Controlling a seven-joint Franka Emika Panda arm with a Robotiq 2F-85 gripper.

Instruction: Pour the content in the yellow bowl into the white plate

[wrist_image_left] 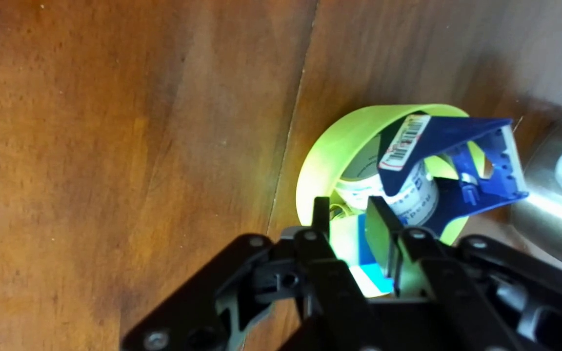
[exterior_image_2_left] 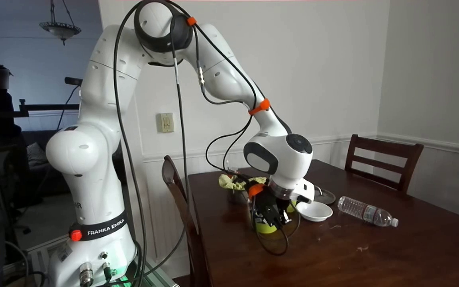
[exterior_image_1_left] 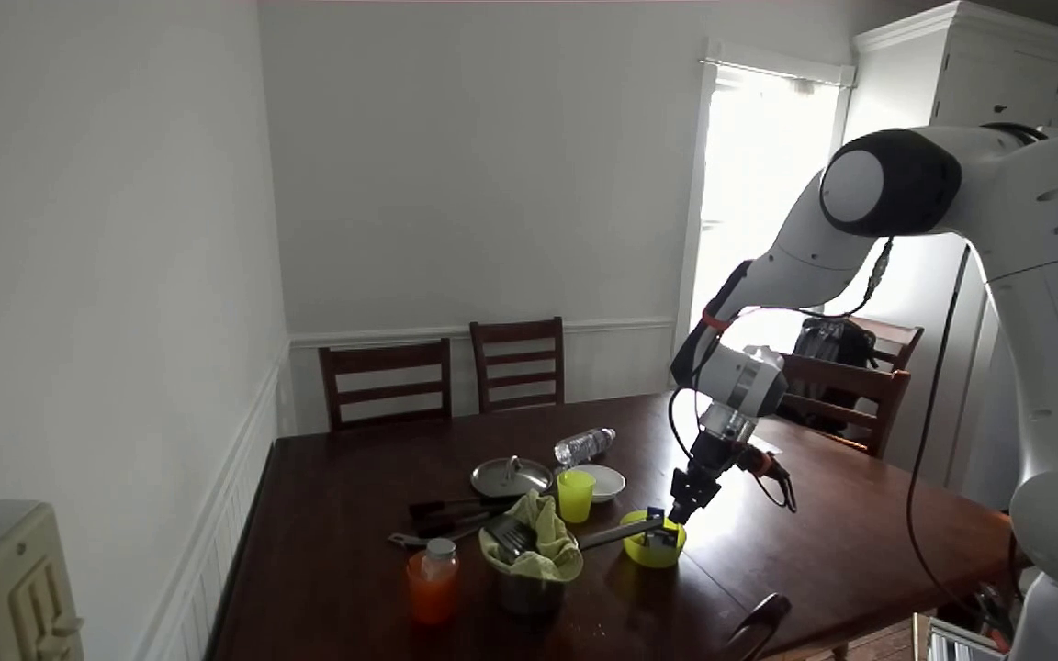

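The yellow bowl (exterior_image_1_left: 654, 554) stands upright on the table; it also shows in the wrist view (wrist_image_left: 327, 156) and, partly hidden by the gripper, in an exterior view (exterior_image_2_left: 266, 229). It holds a white tape roll (wrist_image_left: 415, 195), a dark blue dispenser (wrist_image_left: 427, 146) sticking out over the rim, and a white and blue box (wrist_image_left: 354, 243). My gripper (wrist_image_left: 349, 204) is open, fingers a moderate gap apart, over the bowl's edge; whether it touches the rim cannot be told. The white plate (exterior_image_1_left: 606, 481) lies near the bowl and shows in an exterior view (exterior_image_2_left: 314, 211).
A metal pot (exterior_image_1_left: 529, 592) with a green cloth stands beside the bowl. A long grey bar (exterior_image_1_left: 616, 532) reaches between them. A yellow cup (exterior_image_1_left: 575, 497), metal lid (exterior_image_1_left: 511, 477), orange cup (exterior_image_1_left: 431, 597) and plastic bottle (exterior_image_2_left: 367, 211) are also on the table.
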